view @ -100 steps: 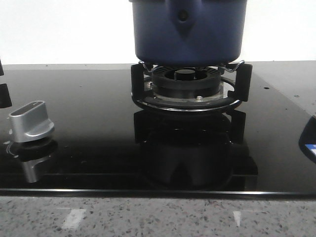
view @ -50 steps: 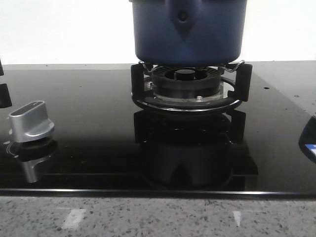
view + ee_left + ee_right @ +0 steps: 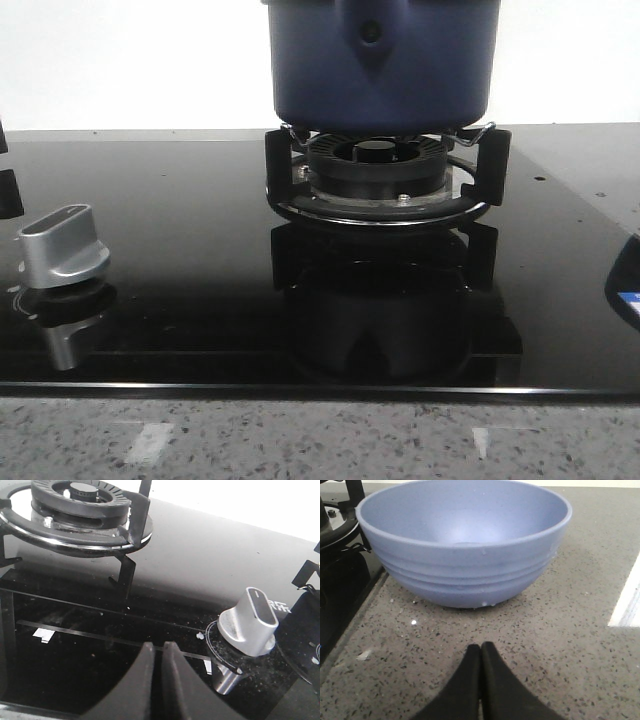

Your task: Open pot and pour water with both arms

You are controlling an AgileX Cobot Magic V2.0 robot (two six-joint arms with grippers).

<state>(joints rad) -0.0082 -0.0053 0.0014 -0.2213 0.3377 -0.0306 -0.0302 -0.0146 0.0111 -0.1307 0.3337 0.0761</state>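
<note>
Left gripper [image 3: 161,652] fingertips pressed together holding nothing, above black glass hob [image 3: 200,565] near silver knob [image 3: 248,622], right gripper [image 3: 480,655] likewise closed and empty, facing light-blue ridged bowl [image 3: 465,550] on speckled counter [image 3: 560,645], navy pot [image 3: 380,65] seated on burner grate [image 3: 385,180]

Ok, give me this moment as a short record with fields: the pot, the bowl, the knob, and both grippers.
pot: dark blue, sitting on the burner grate of the black glass cooktop; its top is out of frame, so lid not visible
bowl: light blue, ridged, upright on the speckled counter, looks empty
knob: silver, on the cooktop's left side
left gripper: shut, holding nothing, near the knob
right gripper: shut, holding nothing, facing the bowl
</note>
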